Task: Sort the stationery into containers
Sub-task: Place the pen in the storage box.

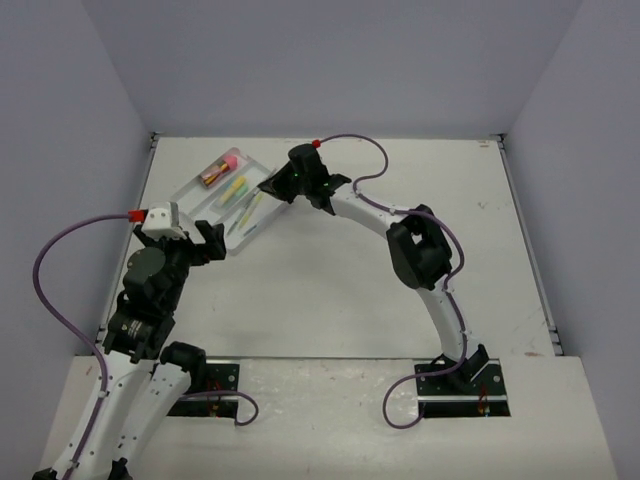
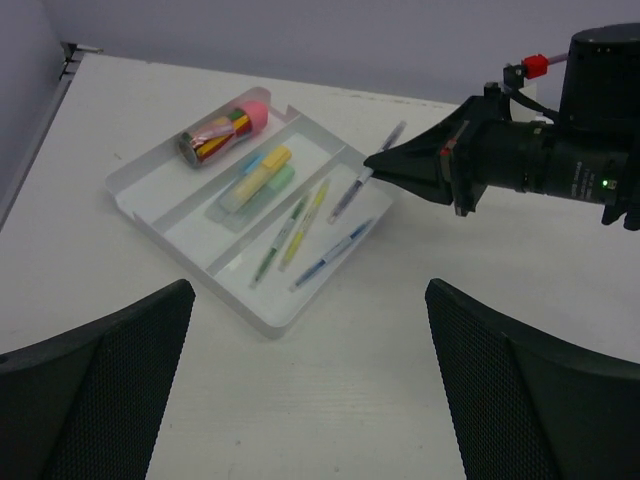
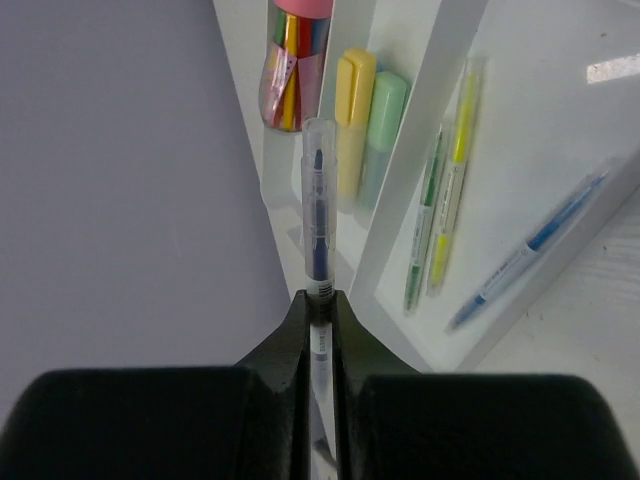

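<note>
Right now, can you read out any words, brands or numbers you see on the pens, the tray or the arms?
None can be read.
The clear pen in the right gripper bears small dark print, too blurred to read.
Markings on the pink-capped tube are blurred too.

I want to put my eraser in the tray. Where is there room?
Room between the tube and the tray's end wall, and between the highlighters and that wall. The pens' lane is crowded; the right gripper holds a blue pen by it. The table in front is bare.
</note>
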`<state>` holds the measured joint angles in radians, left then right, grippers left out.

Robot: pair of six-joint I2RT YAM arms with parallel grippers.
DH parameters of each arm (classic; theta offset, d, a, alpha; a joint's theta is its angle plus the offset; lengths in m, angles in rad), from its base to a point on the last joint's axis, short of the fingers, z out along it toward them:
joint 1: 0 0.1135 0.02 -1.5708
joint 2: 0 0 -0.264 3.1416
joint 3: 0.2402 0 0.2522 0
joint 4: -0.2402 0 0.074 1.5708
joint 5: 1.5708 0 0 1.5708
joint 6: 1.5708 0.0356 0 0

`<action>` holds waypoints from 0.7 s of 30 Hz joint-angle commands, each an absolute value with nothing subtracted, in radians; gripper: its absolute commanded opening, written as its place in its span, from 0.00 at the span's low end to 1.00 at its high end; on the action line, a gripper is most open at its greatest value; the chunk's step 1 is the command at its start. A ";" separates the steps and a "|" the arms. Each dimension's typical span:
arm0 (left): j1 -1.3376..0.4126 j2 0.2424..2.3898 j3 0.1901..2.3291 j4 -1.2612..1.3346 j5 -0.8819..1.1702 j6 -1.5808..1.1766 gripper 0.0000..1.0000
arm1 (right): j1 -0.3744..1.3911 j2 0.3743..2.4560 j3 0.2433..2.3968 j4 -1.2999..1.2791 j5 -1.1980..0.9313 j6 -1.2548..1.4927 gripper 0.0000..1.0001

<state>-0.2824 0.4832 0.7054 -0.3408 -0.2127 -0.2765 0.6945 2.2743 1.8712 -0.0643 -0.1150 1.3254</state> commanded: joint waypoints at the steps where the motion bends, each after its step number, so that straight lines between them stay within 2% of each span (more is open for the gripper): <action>1: -0.279 0.488 0.681 -0.328 -0.265 -0.272 1.00 | 0.719 2.367 2.111 -0.233 0.043 1.384 0.00; 7: -0.279 0.512 0.685 -0.341 -0.268 -0.267 1.00 | 0.743 2.402 2.116 -0.239 0.098 1.399 0.00; 9: -0.276 0.517 0.688 -0.341 -0.275 -0.265 1.00 | 0.744 2.401 2.116 -0.242 0.092 1.410 0.07; 13: -0.267 0.525 0.695 -0.345 -0.276 -0.264 1.00 | 0.744 2.387 2.086 -0.215 0.055 1.404 0.12; 15: -0.261 0.526 0.695 -0.345 -0.276 -0.262 1.00 | 0.746 2.387 2.089 -0.211 0.026 1.391 0.26; 16: -0.258 0.527 0.694 -0.345 -0.276 -0.261 1.00 | 0.747 2.387 2.095 -0.213 0.014 1.378 0.40; 17: -0.255 0.528 0.694 -0.346 -0.278 -0.261 1.00 | 0.745 2.388 2.102 -0.218 0.006 1.365 0.48; 21: -0.251 0.538 0.695 -0.348 -0.291 -0.259 1.00 | 0.742 2.372 2.096 -0.214 -0.038 1.326 0.50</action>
